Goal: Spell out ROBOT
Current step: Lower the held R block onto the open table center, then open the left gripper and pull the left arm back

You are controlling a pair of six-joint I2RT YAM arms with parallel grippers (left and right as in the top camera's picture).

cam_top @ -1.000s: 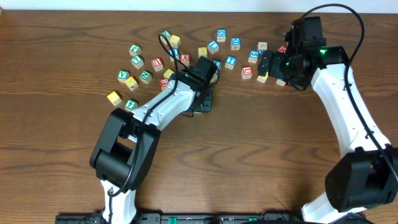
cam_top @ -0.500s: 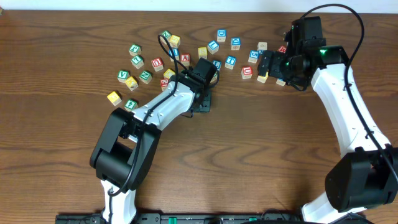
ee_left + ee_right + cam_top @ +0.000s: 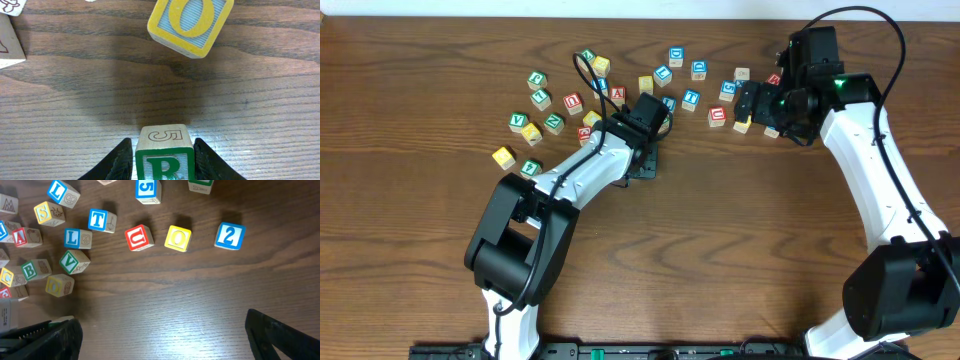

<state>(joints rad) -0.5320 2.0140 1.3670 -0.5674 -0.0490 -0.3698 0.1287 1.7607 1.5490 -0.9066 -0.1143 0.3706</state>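
Green-framed R cube (image 3: 164,155), outlined 5 on top, pinched between black fingers (image 3: 121,164)

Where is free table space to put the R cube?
Free for the R cube: bare table between left arm and right arm, nearer than the cubes; also left of the green V cube. Crowded: the far band of cubes.

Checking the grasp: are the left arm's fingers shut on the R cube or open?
Shut on it: the left wrist view shows both fingers pressed against the R cube sides.
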